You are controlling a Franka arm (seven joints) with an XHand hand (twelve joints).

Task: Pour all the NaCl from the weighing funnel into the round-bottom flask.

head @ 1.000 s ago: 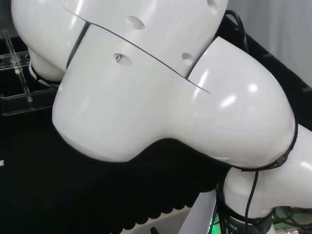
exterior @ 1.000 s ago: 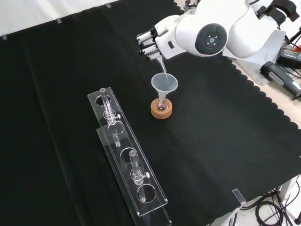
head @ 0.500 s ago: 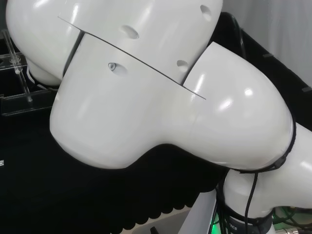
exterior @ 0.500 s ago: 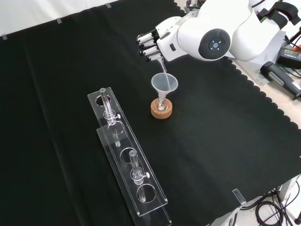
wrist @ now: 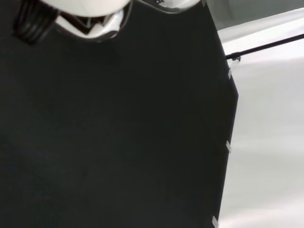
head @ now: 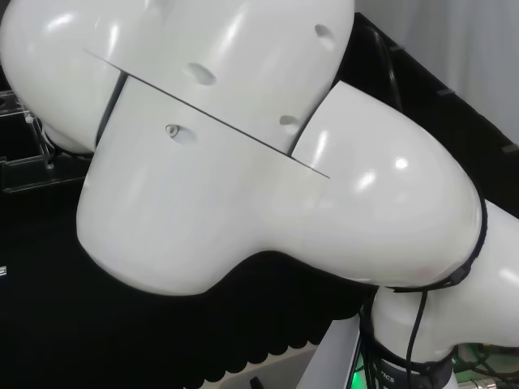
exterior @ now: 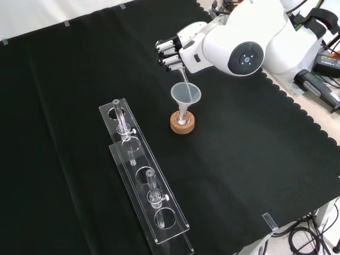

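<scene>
While its fingers hold still, the hand (exterior: pixel 178 48) grips the weighing funnel (exterior: pixel 183 74) above the flask (exterior: pixel 183 120).

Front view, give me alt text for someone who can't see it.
A black and white robot hand tips a clear weighing funnel over a clear conical funnel seated in a flask on a cork ring stand; two clear plastic racks lie on the black cloth.

In the front view the weighing funnel (exterior: pixel 183 74) is a slim clear piece, tilted steeply with its narrow tip pointing down into the wide mouth of a clear cone-shaped funnel (exterior: pixel 186 95). That funnel stands upright in the round-bottom flask (exterior: pixel 182 120), which sits on a cork ring (exterior: pixel 183 125) near the middle of the black cloth (exterior: pixel 79 79).
</scene>
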